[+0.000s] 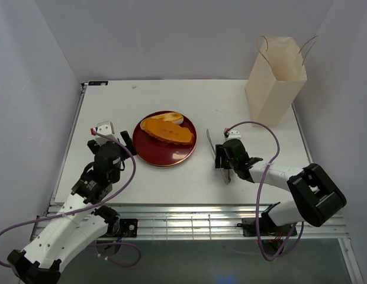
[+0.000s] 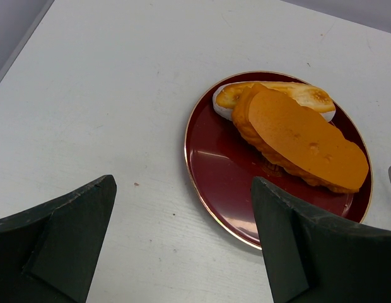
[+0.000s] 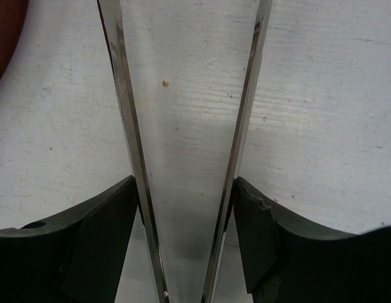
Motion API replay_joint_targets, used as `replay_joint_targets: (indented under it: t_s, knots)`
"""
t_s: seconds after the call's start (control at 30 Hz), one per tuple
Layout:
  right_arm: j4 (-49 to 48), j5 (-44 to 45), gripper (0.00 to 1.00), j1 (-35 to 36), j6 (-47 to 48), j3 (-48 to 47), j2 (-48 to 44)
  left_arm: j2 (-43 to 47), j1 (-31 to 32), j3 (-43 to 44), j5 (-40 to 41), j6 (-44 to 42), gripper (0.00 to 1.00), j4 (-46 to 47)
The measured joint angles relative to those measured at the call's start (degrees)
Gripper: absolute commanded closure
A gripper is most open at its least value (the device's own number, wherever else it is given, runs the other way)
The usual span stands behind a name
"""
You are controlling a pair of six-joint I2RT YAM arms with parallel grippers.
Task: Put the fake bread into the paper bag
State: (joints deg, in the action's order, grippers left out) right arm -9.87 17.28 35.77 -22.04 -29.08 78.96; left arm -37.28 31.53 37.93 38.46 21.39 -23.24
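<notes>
Closest to the lens in the right wrist view: right hand (image 3: 186, 180) clenched on the slim metal tongs (image 3: 118, 63), one black finger against the outer face of each blade, blades fanning apart toward 12 o'clock over the white desk (image 1: 112, 106). Seen from above, at about 3 o'clock from the dark red plate (image 1: 154, 157), apart from its rim. Released and empty, left hand (image 2: 183, 183), fingers wide, just off the plate's 9 o'clock edge. On the plate, toward its 12 to 3 o'clock side, the fake bread (image 1: 168, 131): long orange loaf piece with a flat cut face, and behind it at 12 o'clock a paler slice with a white rim, touching. Upright at 1 o'clock of the desk, near the far right corner, the paper bag (image 1: 275, 83), mouth open, two thin handles up, well apart from plate and bread
</notes>
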Motion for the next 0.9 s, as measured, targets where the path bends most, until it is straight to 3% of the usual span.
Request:
replay_joint_targets:
  t_s: [0.2,0.3,0.4,0.47,0.53,0.73,0.9]
  knots:
    - [0.83,-0.17,0.27,0.00,-0.02,-0.63,0.61,0.26,0.00,0.00,0.00,-0.02,0.02,0.00]
    - [1.03,-0.94,0.09,0.00,0.04,-1.09,0.61,0.50,0.00,0.00,-0.02,0.00,0.02,0.04]
    - [1.40,-1.53,0.02,0.00,0.04,-1.86,0.61,0.66,0.00,0.00,0.00,0.00,0.02,0.22]
    - [2.16,-1.81,0.02,0.00,0.04,-2.64,0.61,0.74,0.00,0.00,-0.02,0.00,0.02,0.24]
    - [2.91,-2.01,0.10,0.00,0.17,-3.32,0.59,0.85,0.00,0.00,-0.02,0.00,0.02,0.33]
    - [9.14,-1.77,0.10,0.04,1.75,-7.78,-1.79,1.68,0.00,-0.02,-0.04,0.00,0.02,0.66]
    - [16.46,0.24,0.10,0.11,6.03,-18.73,-6.62,2.29,0.00,-0.02,0.11,0.02,0.02,0.61]
